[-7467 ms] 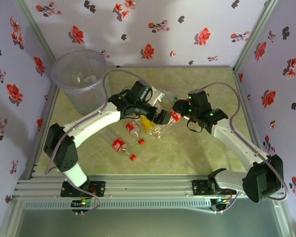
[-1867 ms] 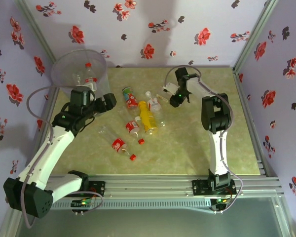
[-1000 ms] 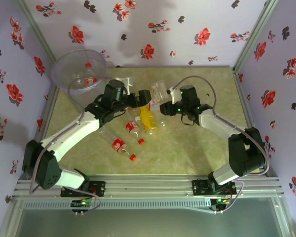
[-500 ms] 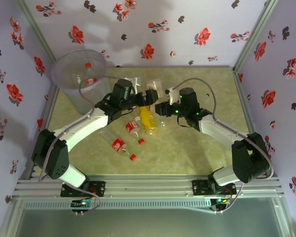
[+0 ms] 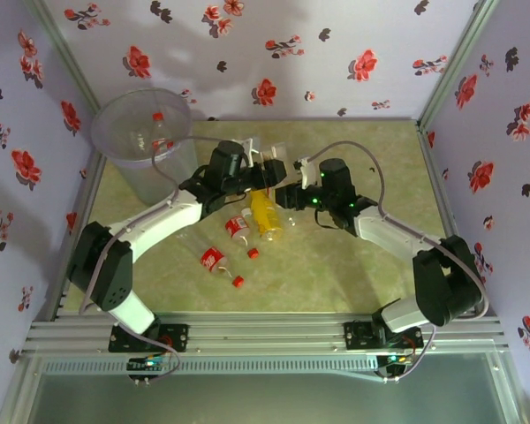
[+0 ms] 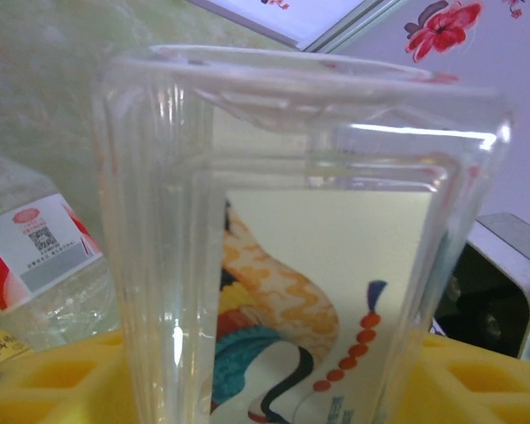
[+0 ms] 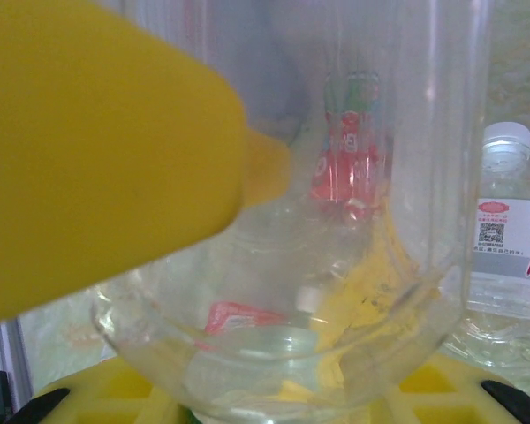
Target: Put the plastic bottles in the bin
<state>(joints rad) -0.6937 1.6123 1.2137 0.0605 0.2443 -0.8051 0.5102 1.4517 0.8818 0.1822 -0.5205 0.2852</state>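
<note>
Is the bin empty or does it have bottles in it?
Not empty. The top view shows a red-capped bottle inside the translucent bin; whether more lie in it, cannot tell.

Enclosure with three walls. Back wall (image 5: 274, 53) at 12 o'clock, left wall (image 5: 18, 177) at 9, right wall (image 5: 512, 177) at 3. All lavender paper printed with red blossoms and dark leaves. Silver metal posts (image 5: 450, 66) stand in the 11 and 1 o'clock corners. Tabletop (image 5: 336, 274) pale green-yellow, marbled. Ribbed aluminium rail (image 5: 265, 334) runs along the 6 o'clock edge, grey surface (image 5: 265, 397) below it. Light even, with faint shadows on the back wall.
</note>
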